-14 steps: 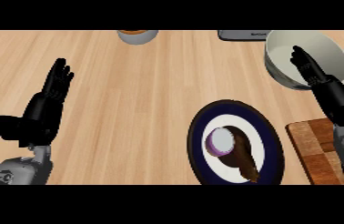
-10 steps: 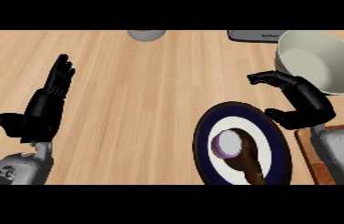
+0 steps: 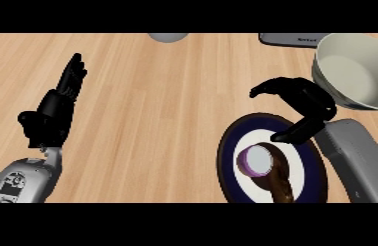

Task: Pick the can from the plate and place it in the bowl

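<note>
Can waits on the plate, right hand close by

Can, small and round with a purple rim and a pale silver top point(image 3: 258, 160), stands upright on the dark blue plate with a white middle point(image 3: 230, 160). The plate sits at the near right of the wooden counter point(image 3: 162, 105). A brown long thing point(image 3: 280, 177) lies on the plate, touching the can, and I cannot tell what it is.

The black right hand point(image 3: 303, 102) hangs just past the far edge of the plate. Its fingers are curled like a claw, but they hold nothing. The can lies nearer than this hand and a little to the left. The right hand is much nearer to the can than the other one.

The black left hand point(image 3: 55, 110) rests open at the left, fingers straight.

The big white bowl point(image 3: 347, 75) is at the far right, cut off by the edge. A grey round thing point(image 3: 168, 37) at the far side is cut off too.
</note>
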Controlling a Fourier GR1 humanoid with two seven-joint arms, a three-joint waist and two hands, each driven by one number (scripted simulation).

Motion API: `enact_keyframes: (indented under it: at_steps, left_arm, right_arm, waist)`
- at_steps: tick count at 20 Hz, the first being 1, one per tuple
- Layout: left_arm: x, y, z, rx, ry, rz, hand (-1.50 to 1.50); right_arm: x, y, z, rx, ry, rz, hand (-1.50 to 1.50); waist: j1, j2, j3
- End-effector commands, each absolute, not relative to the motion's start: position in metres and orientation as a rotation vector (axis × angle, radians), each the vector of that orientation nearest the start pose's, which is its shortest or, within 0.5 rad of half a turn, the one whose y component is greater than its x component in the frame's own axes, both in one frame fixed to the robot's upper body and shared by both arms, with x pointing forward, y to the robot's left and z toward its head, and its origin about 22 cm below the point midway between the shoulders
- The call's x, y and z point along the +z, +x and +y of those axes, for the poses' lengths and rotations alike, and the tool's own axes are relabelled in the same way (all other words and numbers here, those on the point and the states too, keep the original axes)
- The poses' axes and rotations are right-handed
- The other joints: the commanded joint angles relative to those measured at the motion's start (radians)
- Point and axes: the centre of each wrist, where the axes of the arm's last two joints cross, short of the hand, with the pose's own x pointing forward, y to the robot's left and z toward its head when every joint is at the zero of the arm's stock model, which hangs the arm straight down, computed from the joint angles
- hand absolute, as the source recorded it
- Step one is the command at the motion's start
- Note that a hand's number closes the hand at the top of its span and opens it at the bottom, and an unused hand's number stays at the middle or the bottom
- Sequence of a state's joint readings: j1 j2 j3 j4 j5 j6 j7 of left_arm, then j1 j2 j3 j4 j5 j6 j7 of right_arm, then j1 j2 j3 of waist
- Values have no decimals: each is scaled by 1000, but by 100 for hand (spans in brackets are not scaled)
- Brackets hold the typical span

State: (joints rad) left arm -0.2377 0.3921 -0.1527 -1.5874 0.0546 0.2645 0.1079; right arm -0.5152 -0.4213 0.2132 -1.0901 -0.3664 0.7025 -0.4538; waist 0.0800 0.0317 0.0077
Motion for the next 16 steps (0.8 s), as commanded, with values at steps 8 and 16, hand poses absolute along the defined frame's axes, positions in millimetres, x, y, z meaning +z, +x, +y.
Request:
enact_keyframes:
  at_steps: [8,16]
  left_arm:
    - [90,300,255,-199,330,-1681,0]
    - [88,303,255,-196,353,-1675,0]
  right_arm:
    - [144,384,-278,1260,905,-1751,-150]
    - [174,377,-229,1739,717,-1657,-150]
  waist:
    - [-25,-13,-2]
    - [-34,-18,-5]
